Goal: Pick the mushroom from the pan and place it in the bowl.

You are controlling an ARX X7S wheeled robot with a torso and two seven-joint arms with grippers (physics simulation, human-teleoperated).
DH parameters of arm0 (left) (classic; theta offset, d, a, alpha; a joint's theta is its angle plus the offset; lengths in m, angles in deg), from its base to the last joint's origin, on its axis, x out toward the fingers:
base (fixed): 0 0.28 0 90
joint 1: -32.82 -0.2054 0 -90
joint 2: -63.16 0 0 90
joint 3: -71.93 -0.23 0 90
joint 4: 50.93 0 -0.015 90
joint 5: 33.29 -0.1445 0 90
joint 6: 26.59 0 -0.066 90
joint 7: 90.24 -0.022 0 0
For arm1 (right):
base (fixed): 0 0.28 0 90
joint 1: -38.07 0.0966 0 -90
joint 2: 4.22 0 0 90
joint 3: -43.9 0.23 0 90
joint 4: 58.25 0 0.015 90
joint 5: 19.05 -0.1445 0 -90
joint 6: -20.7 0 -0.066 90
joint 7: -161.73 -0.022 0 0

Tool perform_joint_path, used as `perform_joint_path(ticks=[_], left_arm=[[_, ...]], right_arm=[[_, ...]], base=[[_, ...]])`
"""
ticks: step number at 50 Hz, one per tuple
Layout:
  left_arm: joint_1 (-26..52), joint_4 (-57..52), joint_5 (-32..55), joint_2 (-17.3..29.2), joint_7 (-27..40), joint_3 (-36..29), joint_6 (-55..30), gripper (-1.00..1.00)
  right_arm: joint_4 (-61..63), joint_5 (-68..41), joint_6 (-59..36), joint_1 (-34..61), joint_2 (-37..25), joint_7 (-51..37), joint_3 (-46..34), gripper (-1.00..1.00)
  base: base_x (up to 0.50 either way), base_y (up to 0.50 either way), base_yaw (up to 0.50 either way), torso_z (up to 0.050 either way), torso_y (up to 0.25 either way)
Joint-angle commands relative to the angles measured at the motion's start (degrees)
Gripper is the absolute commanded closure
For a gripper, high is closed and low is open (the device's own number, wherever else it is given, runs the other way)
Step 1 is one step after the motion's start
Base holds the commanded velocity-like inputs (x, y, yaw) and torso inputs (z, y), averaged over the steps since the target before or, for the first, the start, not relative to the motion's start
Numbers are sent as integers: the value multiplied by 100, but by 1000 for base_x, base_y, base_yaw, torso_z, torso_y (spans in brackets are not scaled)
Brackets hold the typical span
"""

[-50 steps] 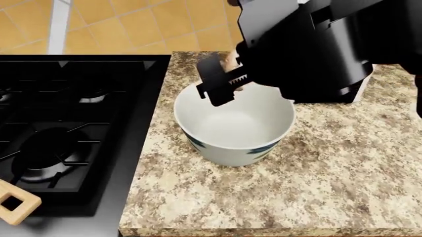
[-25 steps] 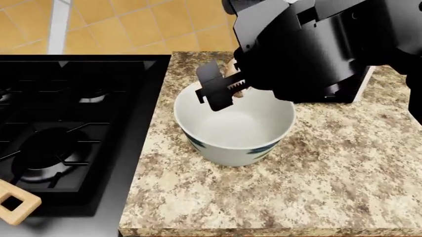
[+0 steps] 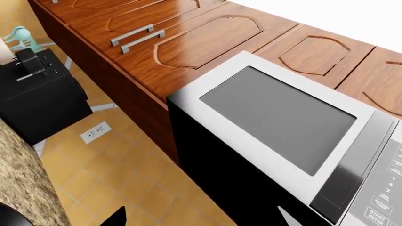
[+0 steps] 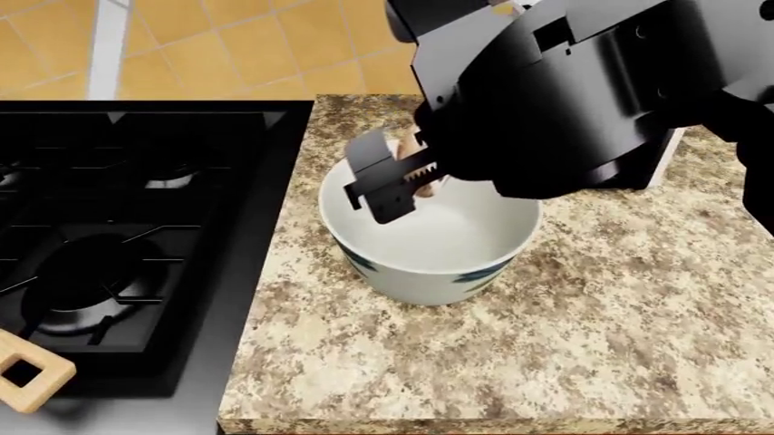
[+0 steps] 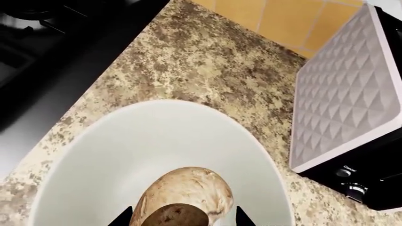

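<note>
Raised mushroom [image 5: 185, 197], clearest wrist-side

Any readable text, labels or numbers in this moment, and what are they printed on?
"START" with a smaller word under it, possibly "ENTER": on a microwave keypad button, left wrist view.
Other keypad buttons there carry words and digits too small to read.
A small label beside a knob on the toaster, right wrist view: blurred, unreadable.
Bowl, mushroom, stove: no text.
</note>
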State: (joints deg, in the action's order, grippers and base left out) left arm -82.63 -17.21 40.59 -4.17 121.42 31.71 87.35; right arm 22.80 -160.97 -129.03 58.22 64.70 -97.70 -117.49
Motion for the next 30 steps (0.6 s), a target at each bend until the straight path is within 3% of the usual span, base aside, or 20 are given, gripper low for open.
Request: perform_joint_path(ticks=[1, 30], left_arm=[[-5, -3, 4, 0, 2, 5, 6, -100], [-29, -22, 34, 23, 27, 46, 28, -100]], right_arm=[[41, -54, -47, 31, 39, 92, -17, 100], [82, 86, 36, -294, 45, 282, -254, 100]], base=[[0, 0, 0, 0, 0], [0, 0, 0, 0, 0]])
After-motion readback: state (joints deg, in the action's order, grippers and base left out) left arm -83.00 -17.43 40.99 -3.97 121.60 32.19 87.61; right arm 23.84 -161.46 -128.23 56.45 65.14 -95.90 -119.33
